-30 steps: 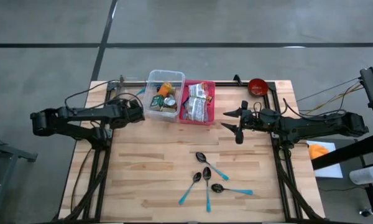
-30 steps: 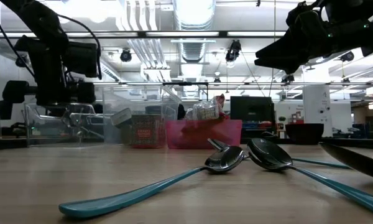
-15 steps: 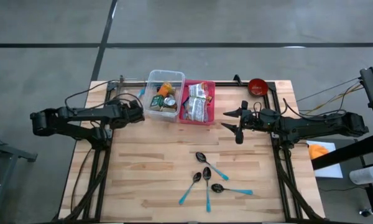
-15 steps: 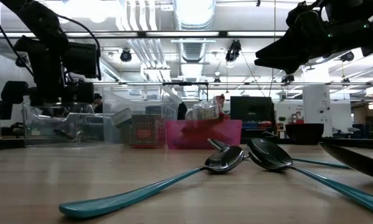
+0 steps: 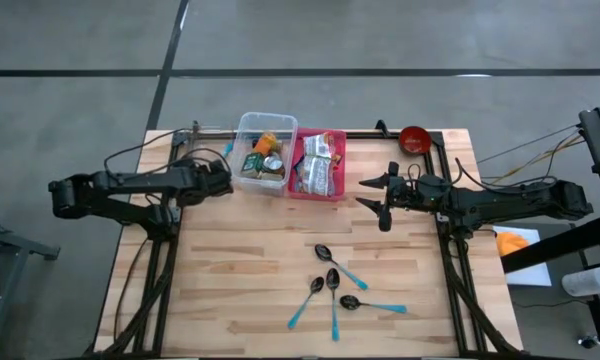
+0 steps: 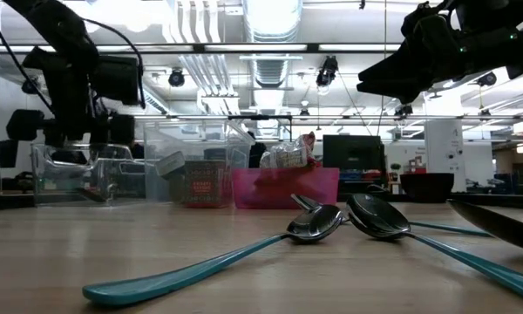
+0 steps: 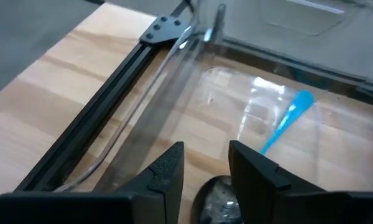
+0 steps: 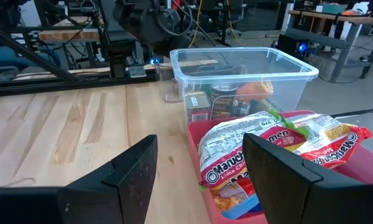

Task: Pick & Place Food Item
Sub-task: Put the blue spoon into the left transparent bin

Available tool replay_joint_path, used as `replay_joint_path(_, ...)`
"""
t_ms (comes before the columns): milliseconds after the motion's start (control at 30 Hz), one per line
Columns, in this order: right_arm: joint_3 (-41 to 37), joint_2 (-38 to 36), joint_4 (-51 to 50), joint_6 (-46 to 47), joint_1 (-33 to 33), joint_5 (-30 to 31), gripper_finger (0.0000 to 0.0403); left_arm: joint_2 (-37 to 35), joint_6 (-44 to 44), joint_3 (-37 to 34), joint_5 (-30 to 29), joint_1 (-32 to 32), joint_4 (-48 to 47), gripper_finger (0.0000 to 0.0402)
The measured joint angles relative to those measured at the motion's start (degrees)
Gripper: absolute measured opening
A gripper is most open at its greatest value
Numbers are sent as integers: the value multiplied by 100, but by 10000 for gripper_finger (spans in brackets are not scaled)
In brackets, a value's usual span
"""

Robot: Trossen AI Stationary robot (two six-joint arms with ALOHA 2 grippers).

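left claw (image 7: 203, 163) newly parted beside clear bin (image 5: 266, 150), holding nothing, spoon (image 7: 286, 119) blurred through plastic, right claw (image 8: 199, 168) open, empty

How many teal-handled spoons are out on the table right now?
4, clustered on the table's near-centre: one farthest back, one in the middle, one to its left, one to its right. The left wrist view shows another by the clear bin.
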Motion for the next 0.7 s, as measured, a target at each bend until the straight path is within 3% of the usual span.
replay_joint_path(367, -2, 2, -2, -3, 0, 0, 235, -142, 852, 1225, -33, -3, -1158, 129)
replay_joint_path(700, -1, 2, 0, -6, -2, 0, 235, -676, 2671, 2388, 1109, -105, -1231, 129)
